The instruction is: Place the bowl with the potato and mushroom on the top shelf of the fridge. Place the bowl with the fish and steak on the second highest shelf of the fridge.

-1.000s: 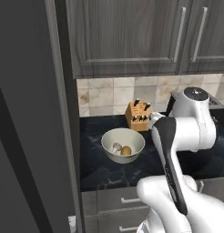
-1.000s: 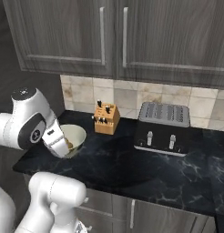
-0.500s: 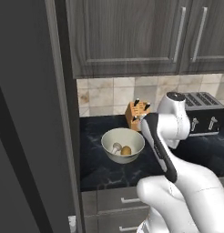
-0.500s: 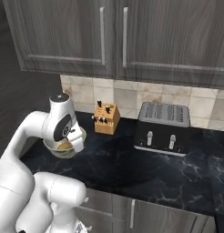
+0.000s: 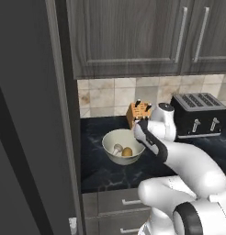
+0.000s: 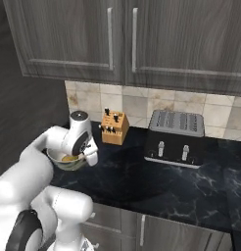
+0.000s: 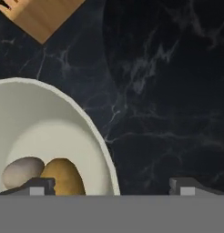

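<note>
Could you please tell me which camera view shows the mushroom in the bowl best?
The left base view: the mushroom lies unobstructed beside the potato. The hand view crops its cap at the bottom edge; in the right base view the arm hides it.

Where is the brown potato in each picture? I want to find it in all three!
Left base view: the potato lies in the white bowl, right of the mushroom.
Right base view: a tan bit of it peeks out of the bowl, behind the arm.
Hand view: low and left, inside the bowl.
Shared landmark: the wooden knife block.
</note>
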